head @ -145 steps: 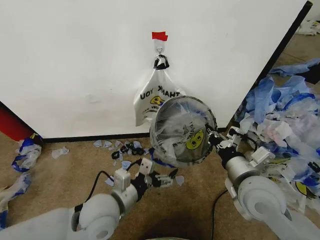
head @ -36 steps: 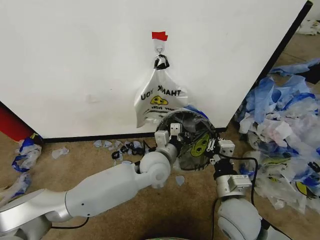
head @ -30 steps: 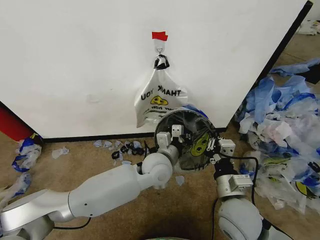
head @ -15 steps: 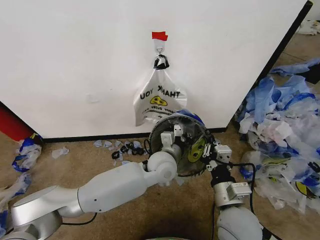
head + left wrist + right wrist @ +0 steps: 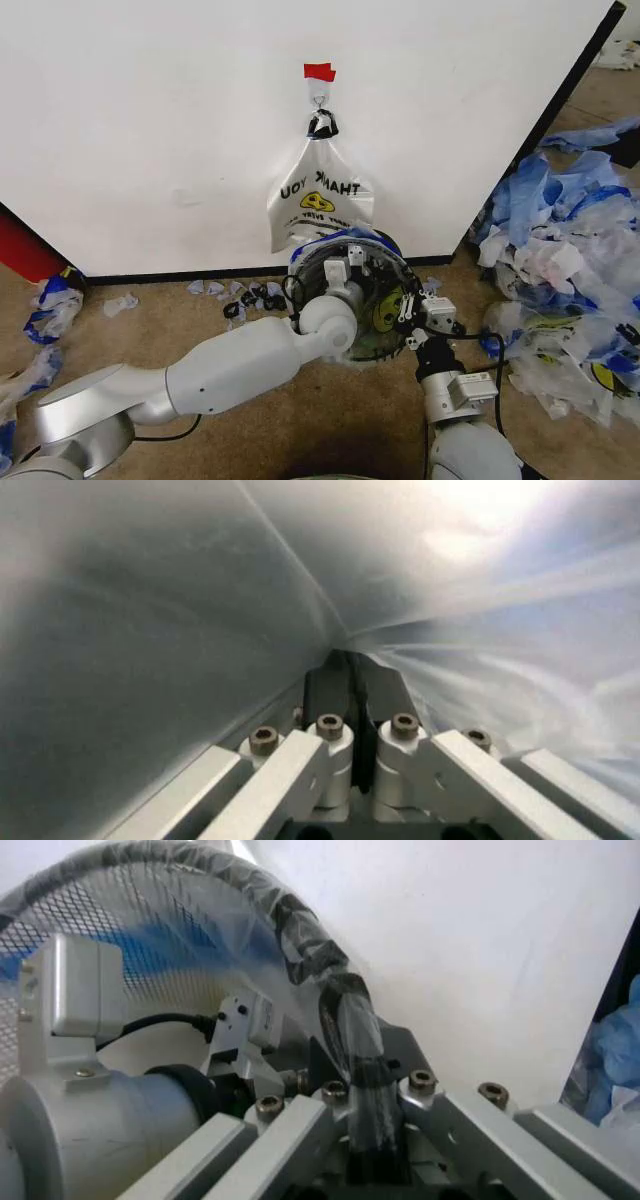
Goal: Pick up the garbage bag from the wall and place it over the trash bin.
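The trash bin (image 5: 372, 330), black wire mesh, is tipped with its mouth toward me in front of the wall (image 5: 150, 120). The garbage bag (image 5: 385, 312), clear with blue trim and a yellow smiley, lines it and wraps the rim (image 5: 300, 922). My right gripper (image 5: 405, 312) is shut on that wrapped rim, also seen close up (image 5: 360, 1042). My left gripper (image 5: 350, 262) reaches inside the bin. Its fingers (image 5: 335, 682) are shut and press into the plastic film, whose creases run to their tips.
A second smiley bag (image 5: 318, 200) with a black top hangs from the hook (image 5: 319, 100) under red tape (image 5: 319, 72). Blue-and-white plastic scraps are piled at the right (image 5: 570, 260), along the wall base (image 5: 250, 295) and at the left (image 5: 50, 300).
The right gripper has turned the lined bin and moved it a little. The left arm, earlier away from it, has reached into the bin.
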Robot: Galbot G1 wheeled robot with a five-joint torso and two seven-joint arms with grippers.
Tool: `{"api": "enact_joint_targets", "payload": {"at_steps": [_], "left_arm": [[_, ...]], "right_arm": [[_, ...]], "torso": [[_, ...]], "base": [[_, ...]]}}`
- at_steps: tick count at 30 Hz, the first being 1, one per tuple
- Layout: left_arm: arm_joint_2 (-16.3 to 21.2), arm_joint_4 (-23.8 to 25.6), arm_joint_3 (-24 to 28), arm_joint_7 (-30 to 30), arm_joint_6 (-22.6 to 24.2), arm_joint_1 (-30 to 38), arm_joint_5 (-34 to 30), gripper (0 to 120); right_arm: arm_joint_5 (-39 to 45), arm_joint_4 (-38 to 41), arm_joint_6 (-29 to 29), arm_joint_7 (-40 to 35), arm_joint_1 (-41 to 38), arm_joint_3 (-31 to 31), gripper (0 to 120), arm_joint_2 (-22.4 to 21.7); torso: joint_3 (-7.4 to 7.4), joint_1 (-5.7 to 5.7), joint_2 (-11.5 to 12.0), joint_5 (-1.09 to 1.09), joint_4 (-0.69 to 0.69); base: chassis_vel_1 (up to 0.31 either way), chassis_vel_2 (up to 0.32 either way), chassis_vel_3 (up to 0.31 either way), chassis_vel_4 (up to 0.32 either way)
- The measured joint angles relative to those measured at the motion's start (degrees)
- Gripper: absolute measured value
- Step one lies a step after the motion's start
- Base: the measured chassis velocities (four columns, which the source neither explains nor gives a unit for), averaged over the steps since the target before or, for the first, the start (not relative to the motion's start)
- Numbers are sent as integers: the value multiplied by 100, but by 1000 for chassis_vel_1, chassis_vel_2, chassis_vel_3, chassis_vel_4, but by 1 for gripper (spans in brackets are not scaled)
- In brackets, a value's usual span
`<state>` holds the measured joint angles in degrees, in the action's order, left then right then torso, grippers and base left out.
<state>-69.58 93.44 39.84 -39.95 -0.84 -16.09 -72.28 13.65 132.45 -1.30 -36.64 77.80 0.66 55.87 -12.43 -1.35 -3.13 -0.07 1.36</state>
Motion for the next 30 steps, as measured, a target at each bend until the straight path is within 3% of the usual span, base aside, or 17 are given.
{"api": "enact_joint_targets", "payload": {"at_steps": [6, 11, 15, 21, 25, 30], "left_arm": [[120, 164, 156, 17, 69, -24, -31, 0], [472, 753, 541, -109, 296, -61, -81, 0], [563, 910, 670, -215, 376, -16, -90, 0], [436, 670, 815, -346, 412, 75, 143, 0], [159, 335, 577, -630, 187, 116, 65, 0], [105, 297, 304, -743, 117, 249, -118, 0]], "right_arm": [[46, -41, 26, 5, -44, 35, 0, -48], [114, -76, 27, 3, -96, 76, 0, -103], [121, -76, 27, -2, -84, 98, 0, -96], [117, 16, 24, -1, -24, 147, 0, -94], [76, 47, 40, 23, 82, 169, 0, -79], [5, 11, 86, 47, 140, 150, 0, -23]], "torso": [[0, 0, 0, 0, -1], [0, 0, 0, -1, -1], [0, 0, 0, -1, -2], [0, 0, 0, -1, -1], [0, 0, 0, 0, 1], [0, 0, 0, 0, -1]], "base": [[0, 0, 0, 0], [0, 0, 0, 0], [0, 0, 0, 0], [0, 0, 0, 0], [0, 0, 0, 0], [0, 0, 0, 0]]}}
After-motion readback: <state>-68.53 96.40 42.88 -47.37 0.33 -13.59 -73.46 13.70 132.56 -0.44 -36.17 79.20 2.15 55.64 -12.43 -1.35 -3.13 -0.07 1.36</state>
